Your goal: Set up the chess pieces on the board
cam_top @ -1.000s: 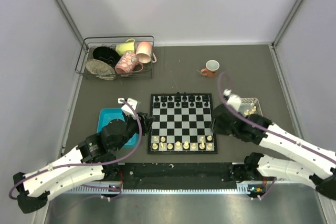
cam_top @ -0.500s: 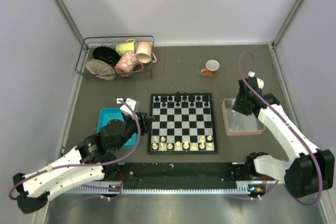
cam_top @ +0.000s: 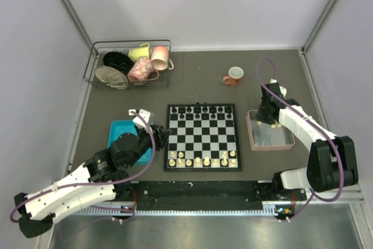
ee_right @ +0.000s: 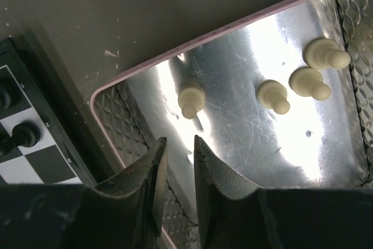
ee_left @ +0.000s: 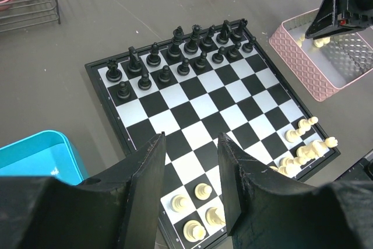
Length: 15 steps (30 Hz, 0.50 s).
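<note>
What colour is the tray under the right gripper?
The tray is pink; left wrist view shows it best.

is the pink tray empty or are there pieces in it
Not empty: the right wrist view shows four cream pieces on the shiny floor of the pink tray.

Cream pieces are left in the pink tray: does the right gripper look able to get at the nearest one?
Probably yes. The right gripper hangs over the pink tray, jaws slightly apart; the nearest cream pawn sits just ahead, clear of the others.
</note>
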{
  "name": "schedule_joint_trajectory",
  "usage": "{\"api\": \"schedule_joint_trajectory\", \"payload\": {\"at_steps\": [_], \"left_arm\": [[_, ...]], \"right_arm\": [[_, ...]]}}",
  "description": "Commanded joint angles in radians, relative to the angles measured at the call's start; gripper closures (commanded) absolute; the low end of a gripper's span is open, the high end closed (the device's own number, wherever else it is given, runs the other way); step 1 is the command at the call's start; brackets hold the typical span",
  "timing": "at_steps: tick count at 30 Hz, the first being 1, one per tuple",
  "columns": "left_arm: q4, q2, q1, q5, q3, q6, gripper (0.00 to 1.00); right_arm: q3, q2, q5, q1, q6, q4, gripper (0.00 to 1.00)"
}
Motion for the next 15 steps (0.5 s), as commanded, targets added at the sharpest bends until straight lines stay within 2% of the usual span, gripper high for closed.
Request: {"api": "schedule_joint_trajectory", "payload": {"at_steps": [1, 15], "left_arm": [[0.027, -0.008, 0.004, -0.004, 0.005, -0.009, 0.54], [0.022, -0.011, 0.004, -0.005, 0.005, -0.009, 0.54]], "right_arm": [[-0.010, 0.031, -0.004, -0.029, -0.025, 0.070, 0.75], [-0.021, 0.094, -0.016, -0.056, -0.046, 0.122, 0.76]]}}
